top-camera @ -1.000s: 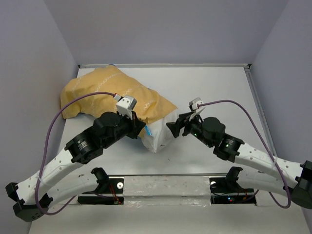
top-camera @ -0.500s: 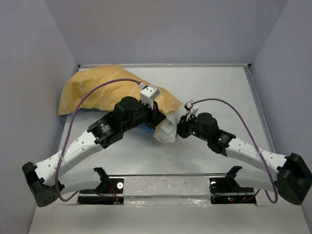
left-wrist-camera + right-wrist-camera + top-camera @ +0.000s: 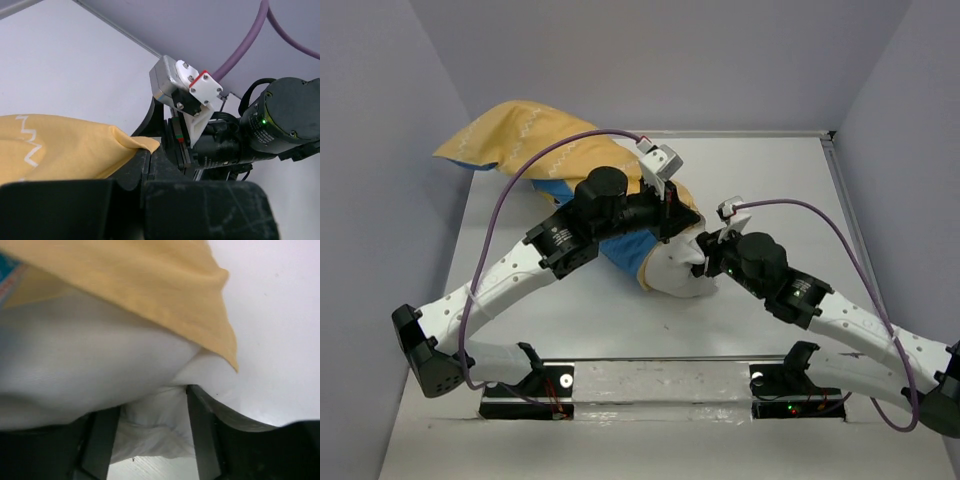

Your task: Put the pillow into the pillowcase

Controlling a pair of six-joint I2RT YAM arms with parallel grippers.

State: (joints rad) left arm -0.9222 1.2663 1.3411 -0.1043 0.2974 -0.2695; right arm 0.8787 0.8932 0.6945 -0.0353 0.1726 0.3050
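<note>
Table (image 3: 770, 170): white, walls on three sides

Left arm (image 3: 510, 275): base at the near-left corner. It makes a long reach up and to the right across the table, with the elbow raised and the wrist past the midline. A purple cable (image 3: 535, 165) arches over it.

Right arm (image 3: 840, 315): base at near right, stretched low toward the left. Its wrist ends just right of centre, facing the left arm's wrist.

Pillowcase (image 3: 535, 135): mustard side up, white zigzag print. It runs from the far-left corner, where its end shows against the left wall (image 3: 380, 150), down to table centre. The blue side shows beneath, beside the left arm's wrist.

Pillow (image 3: 672, 272): mostly covered by the pillowcase. Only one plump white end sticks out at centre, toward the right arm.

Left gripper (image 3: 674, 214): at the upper yellow edge, just above the exposed pillow end. In the left wrist view its fingers (image 3: 131, 170) are pressed together, with a corner of the yellow hem nipped between them. The right arm's wrist camera (image 3: 172, 85) is close beyond.

Right gripper (image 3: 705, 262): touching the white pillow end, just below and right of the left gripper. In the right wrist view two dark fingers (image 3: 102, 440) stand apart, with a wad of creased white pillow fabric squeezed between them. The yellow hem lies across the pillow above the fingers, not between them
</note>
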